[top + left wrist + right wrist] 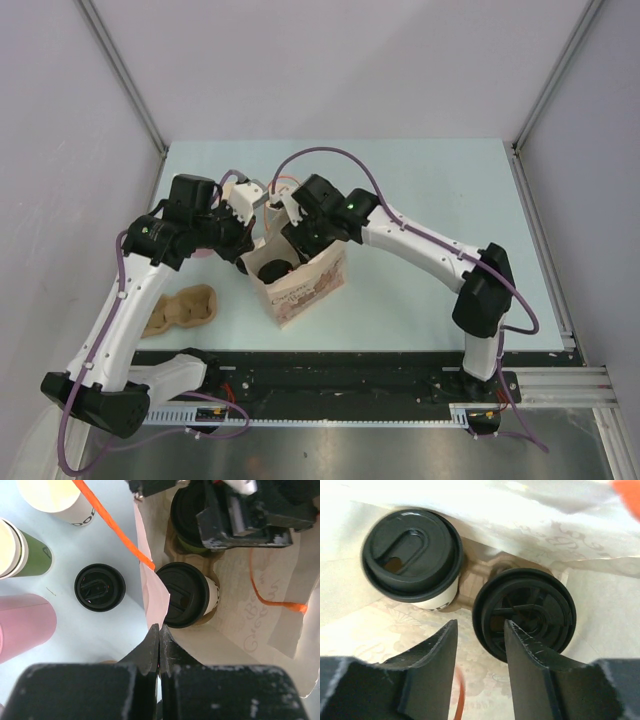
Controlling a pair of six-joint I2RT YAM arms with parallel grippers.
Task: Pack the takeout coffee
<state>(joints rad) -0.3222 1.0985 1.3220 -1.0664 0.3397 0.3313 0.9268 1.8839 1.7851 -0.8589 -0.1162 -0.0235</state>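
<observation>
Your two lidded coffees sit inside the paper bag (318,285), side by side in the wells of a cardboard carrier (475,577) on the bag's floor. The white-sided cup (442,596) wears a black lid (410,554), with its sip hole showing at one end of an oval recess. The green-sided cup (190,545) next to it is capped by a second black lid (525,615). Both stand upright, long axis vertical, lids facing the bag's open mouth.

Your right gripper (480,647) hangs down inside the bag with its fingers parted to a middling gap and clamping nothing. They hover just over the near rim of the green cup's lid. Your left gripper (159,642) is pinched fully together on the bag's pale upper edge, holding that wall on the side nearest the white cup. An orange handle (107,520) stretches from that edge across the left wrist view.

The bag stands upright near the middle of the pale blue-green table (430,200), between the two arms. On the table just outside its left wall lie a loose black lid (100,587), an uncapped green cup (35,555), an uncapped white cup with dark print (62,505) and a pink cup (22,627). A spare cardboard carrier (182,308) lies flat near the left arm.

Plain grey panels on metal posts close in the table at the back and both sides, and a black rail runs along the near edge.
</observation>
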